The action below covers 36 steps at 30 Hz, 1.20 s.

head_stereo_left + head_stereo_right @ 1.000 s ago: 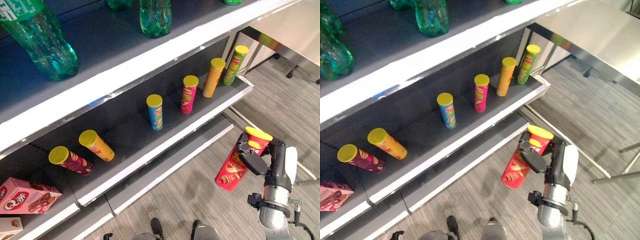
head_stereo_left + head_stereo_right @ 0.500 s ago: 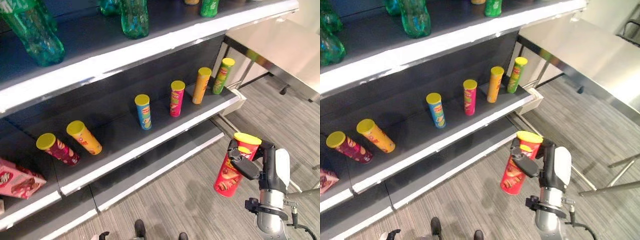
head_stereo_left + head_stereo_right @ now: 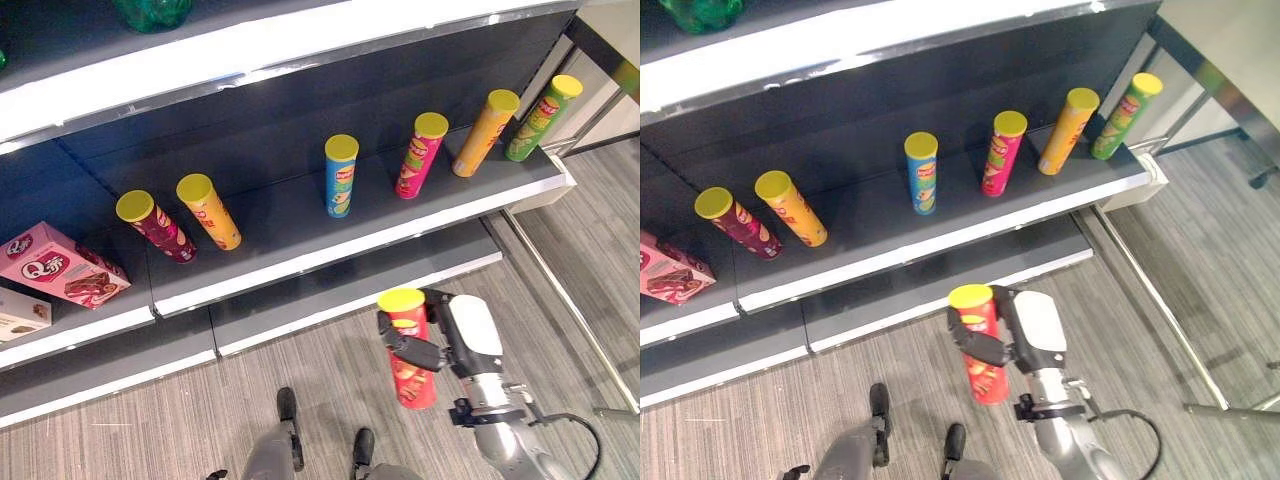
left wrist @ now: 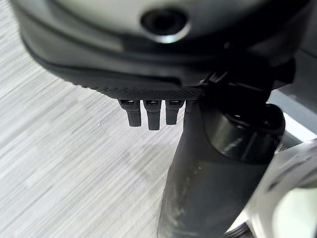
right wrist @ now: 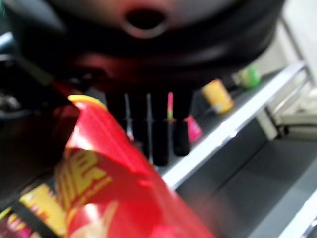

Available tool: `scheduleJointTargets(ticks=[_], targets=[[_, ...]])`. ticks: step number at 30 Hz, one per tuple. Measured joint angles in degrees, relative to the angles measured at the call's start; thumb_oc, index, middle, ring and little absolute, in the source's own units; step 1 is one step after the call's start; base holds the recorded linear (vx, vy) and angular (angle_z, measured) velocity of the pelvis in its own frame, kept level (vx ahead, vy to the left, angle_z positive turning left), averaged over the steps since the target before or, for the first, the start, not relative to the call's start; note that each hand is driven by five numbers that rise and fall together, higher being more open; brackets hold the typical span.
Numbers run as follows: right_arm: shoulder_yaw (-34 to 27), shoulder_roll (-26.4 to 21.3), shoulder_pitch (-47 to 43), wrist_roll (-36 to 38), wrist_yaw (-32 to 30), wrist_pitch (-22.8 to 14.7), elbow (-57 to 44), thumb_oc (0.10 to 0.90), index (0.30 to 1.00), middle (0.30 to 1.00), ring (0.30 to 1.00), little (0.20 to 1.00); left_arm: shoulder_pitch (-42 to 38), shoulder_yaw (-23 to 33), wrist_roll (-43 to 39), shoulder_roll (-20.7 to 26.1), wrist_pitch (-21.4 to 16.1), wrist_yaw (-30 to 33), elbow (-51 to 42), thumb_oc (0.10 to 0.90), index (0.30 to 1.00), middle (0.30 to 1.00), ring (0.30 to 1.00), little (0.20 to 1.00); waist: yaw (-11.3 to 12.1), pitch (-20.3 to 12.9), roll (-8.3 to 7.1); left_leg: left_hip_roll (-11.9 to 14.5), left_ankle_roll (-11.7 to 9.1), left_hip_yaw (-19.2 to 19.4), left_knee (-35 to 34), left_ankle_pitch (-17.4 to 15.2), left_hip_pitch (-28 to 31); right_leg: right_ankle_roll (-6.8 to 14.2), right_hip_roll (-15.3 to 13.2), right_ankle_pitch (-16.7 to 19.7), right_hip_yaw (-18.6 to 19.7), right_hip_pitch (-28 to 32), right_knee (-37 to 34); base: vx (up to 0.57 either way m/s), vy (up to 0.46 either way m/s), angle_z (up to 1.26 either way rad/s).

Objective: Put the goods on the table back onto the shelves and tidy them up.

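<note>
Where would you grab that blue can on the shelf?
Around its middle, coming from the front: the blue can stands upright with open gaps to the magenta can and the orange can, and the shelf's back wall blocks any other side.

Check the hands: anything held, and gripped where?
The right hand holds the red chip can upright, fingers curled round its upper part below the yellow lid. The left hand holds nothing.

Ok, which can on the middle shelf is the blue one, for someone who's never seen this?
Find the dark middle shelf with its row of yellow-lidded cans. The blue can stands near the centre, between the orange can and the pink can. It is the row's one blue body.
</note>
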Motion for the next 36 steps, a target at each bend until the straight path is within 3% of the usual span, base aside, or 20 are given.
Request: scheduleJointTargets(ticks=[2, 3, 4, 6, 7, 10, 14, 20, 30, 36], targets=[[0.9, 1.91, -2.87, -0.33, -0.45, 0.21, 3.09, 0.4, 0.3, 0.3, 0.3, 0.3, -0.06, -3.12, 0.1, 1.27, 0.04, 0.13, -0.61, 0.8, 0.9, 0.9, 0.9, 0.9, -0.68, 0.16, -0.18, -1.36, 1.11, -0.56, -2.02, 0.98, 0.79, 0.14, -0.83, -0.1, -0.42, -0.92, 1.6, -0.04, 0.103, 0.21], [1.03, 2.81, -6.77, -0.26, -1.48, 0.49, 5.75, 0.4, 0.3, 0.3, 0.3, 0.3, -1.3, -5.93, 0.35, 1.91, -0.27, 0.38, -1.82, 0.8, 0.9, 0.9, 0.9, 0.9, -0.21, 1.12, 1.54, -1.86, 3.43, -1.1, -4.81, 2.57, 1.23, 1.34, -1.72, -1.17, -0.54, -4.63, 7.69, -0.08, 0.142, 0.27], [0.75, 2.41, -7.63, -0.21, -1.82, 0.57, 6.17, 0.4, 0.3, 0.3, 0.3, 0.3, -2.34, -6.27, 0.48, 1.47, -0.4, 0.48, -2.56, 0.8, 0.9, 0.9, 0.9, 0.9, -0.08, 1.73, 2.89, -1.84, 3.24, -1.78, -6.46, 3.06, 1.78, 2.26, -1.66, -3.38, -0.1, -6.18, 8.16, -0.07, 0.146, 0.34], [0.99, 2.8, -9.92, -0.24, -2.27, 0.4, 6.27, 0.4, 0.3, 0.3, 0.3, 0.3, -3.4, -6.5, 0.46, 1.54, -0.67, 1.42, -4.04, 0.8, 0.9, 0.9, 0.9, 0.9, 0.43, 2.12, 3.74, -3.2, 3.13, -3.06, -7.09, 3.47, 1.47, 1.82, -2.5, -2.91, 0.33, -7.59, 4.62, -0.05, 0.135, 0.46], [0.9, 4.06, -11.42, -0.21, -3.92, 0.48, 6.32, 0.4, 0.3, 0.3, 0.3, 0.3, -4.23, -7.88, 0.55, 2.26, -1.37, 1.6, -5.11, 0.8, 0.9, 0.9, 0.9, 0.9, 0.1, 2.27, 4.22, -4.01, 2.5, -4.2, -8.75, 4.24, 1.47, 2.46, -2.74, 1.58, 0.11, -8.27, 3.18, -0.07, 0.099, 0.49], [2.12, 5.84, -14.81, -0.32, -6.14, 0.78, 6.25, 0.4, 0.3, 0.3, 0.3, 0.3, -4.35, -8.61, 0.97, 2.69, -1.64, 2.18, -8.07, 0.8, 0.9, 0.9, 0.9, 0.9, 1.29, 2.67, 5.15, -4.17, 1.96, -4.02, -9.17, 4.68, -0.5, 3.01, -2.32, 4.41, -0.26, -8.51, -0.31, -0.06, 0.072, 0.09], [2.95, 6.21, -19.88, -0.49, -9.64, 2.8, 8.65, 0.4, 0.3, 0.3, 0.3, 0.3, -4.48, -8.58, 1.13, 2.15, -2.64, 2.45, -10.03, 0.8, 0.9, 0.9, 0.9, 0.9, 2.88, 3.96, 7.14, -4.02, 1.86, -4.06, -9.9, 4.9, -1.35, 2.83, -2.02, 4.57, -0.46, -9.43, -0.6, -0.06, 0.056, 0.03], [3.05, 6.75, -27.17, -1.39, -15.38, 5.76, 12.41, 0.4, 0.3, 0.3, 0.3, 0.3, -5.15, -8.56, 1.12, 2.11, -2.8, 3.67, -10.04, 0.8, 0.9, 0.9, 0.9, 0.9, 4.67, 5.03, 7.29, -4.04, 1.83, -4.19, -10.39, 4.98, -2.58, 2.81, -1.92, 4.56, -0.61, -10.8, -0.59, -0.03, 0.015, 0.03], [9.44, 8.87, -34.44, -3.83, -16.2, 5.63, 12.38, 0.4, 0.3, 0.3, 0.3, 0.3, -6.74, -10.41, 1.48, 2.67, -2.81, 3.79, -9.55, 0.8, 0.9, 0.9, 0.9, 0.9, 6.38, 5.5, 6.55, -4.0, 1.83, -5.81, -10.42, 4.98, -3.29, 2.82, -1.62, 4.54, -2.2, -10.63, -0.6, -0.01, 0.015, 0.08], [1.91, 8.92, -37.53, -4.57, -19.45, 7.85, 11.16, 0.4, 0.3, 0.3, 0.3, 0.3, -7.15, -10.45, 1.45, 2.33, -2.34, 3.77, -8.26, 0.8, 0.9, 0.9, 0.9, 0.9, 9.54, 5.8, 6.05, -4.38, 1.31, -7.4, -10.42, 5.58, -4.4, 2.82, -1.68, 4.54, -3.76, -10.88, -0.61, 0.03, -0.001, 0.16]])
